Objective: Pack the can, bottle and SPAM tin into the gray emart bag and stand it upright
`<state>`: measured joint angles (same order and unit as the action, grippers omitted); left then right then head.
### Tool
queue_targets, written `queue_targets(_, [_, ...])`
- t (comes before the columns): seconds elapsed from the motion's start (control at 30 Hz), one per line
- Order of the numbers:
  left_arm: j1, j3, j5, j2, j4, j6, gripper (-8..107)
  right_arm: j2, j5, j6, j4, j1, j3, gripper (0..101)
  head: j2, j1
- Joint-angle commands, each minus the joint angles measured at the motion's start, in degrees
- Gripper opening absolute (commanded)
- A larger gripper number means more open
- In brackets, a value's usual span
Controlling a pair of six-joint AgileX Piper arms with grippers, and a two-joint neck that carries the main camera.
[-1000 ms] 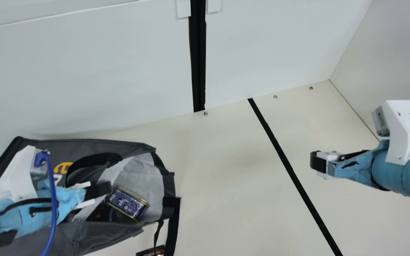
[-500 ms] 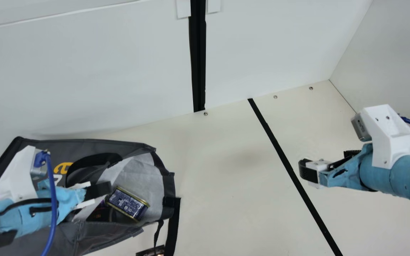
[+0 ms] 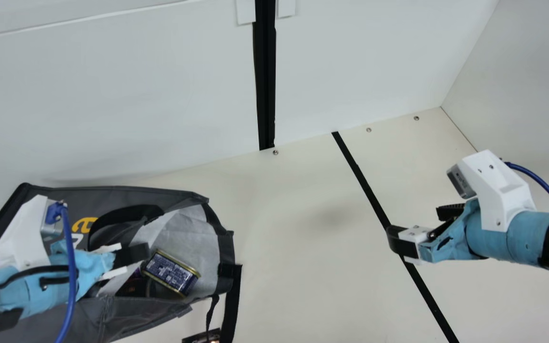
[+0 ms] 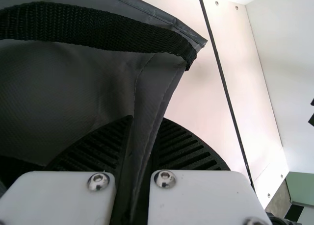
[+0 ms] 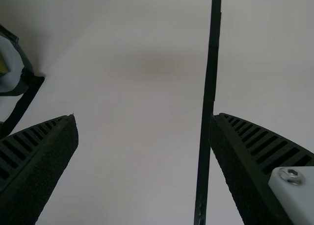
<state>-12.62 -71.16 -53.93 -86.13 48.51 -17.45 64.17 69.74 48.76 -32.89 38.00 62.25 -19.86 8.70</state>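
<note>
Main view: gray emart bag is lying down on the counter at the view's left, mouth facing the view's right, light lining exposed. SPAM tin, navy with gold rims, sits tilted in the mouth. Darker item beside it, deeper in; can't tell if that's the can or the bottle. Another dark item is at the view's bottom edge near the black strap, cut off by the frame.

Left gripper is at the bag mouth, near the tin. Left wrist view: it's closed down on a fold of the bag's gray fabric, ribbed fingers on both sides. Black webbing handle crosses the fabric near that fold.

Right gripper is out over the counter by the black strip, well apart from the bag. Right wrist view: fingers spread wide, nothing held.
</note>
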Motion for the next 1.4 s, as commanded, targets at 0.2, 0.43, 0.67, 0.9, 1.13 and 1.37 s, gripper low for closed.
queue_targets(0.2, [0.0, 0.0, 0.0, 0.0, 0.0, 0.0, -8, 1.5, -2.1, 8.8, -3.8, -0.9, -3.5, 95, -0.1, 1.3])
queue_targets(0.43, [0.0, 0.0, 0.0, 0.0, 0.0, 0.0, -8, 2.9, -5.4, 15.2, -7.4, -3.5, -7.3, 95, -0.1, 1.3])
queue_targets(0.67, [0.0, 0.0, 0.0, 0.0, 0.0, 0.0, -8, 5.0, -8.2, 18.6, -9.7, -6.8, -9.6, 95, -0.1, 1.3])
queue_targets(0.9, [0.0, 0.0, 0.0, 0.0, 0.0, 0.0, -8, 7.7, -10.2, 20.7, -12.3, -9.9, -10.5, 95, -0.1, 1.3])
queue_targets(1.13, [0.0, 0.0, 0.0, 0.0, 0.0, 0.0, -8, 10.8, -11.2, 23.4, -15.0, -12.4, -11.1, 95, -0.1, 1.3])
queue_targets(1.37, [0.0, 0.0, 0.0, 0.0, 0.0, 0.0, -8, 13.8, -11.6, 26.1, -17.8, -14.8, -11.5, 95, -0.1, 1.3])
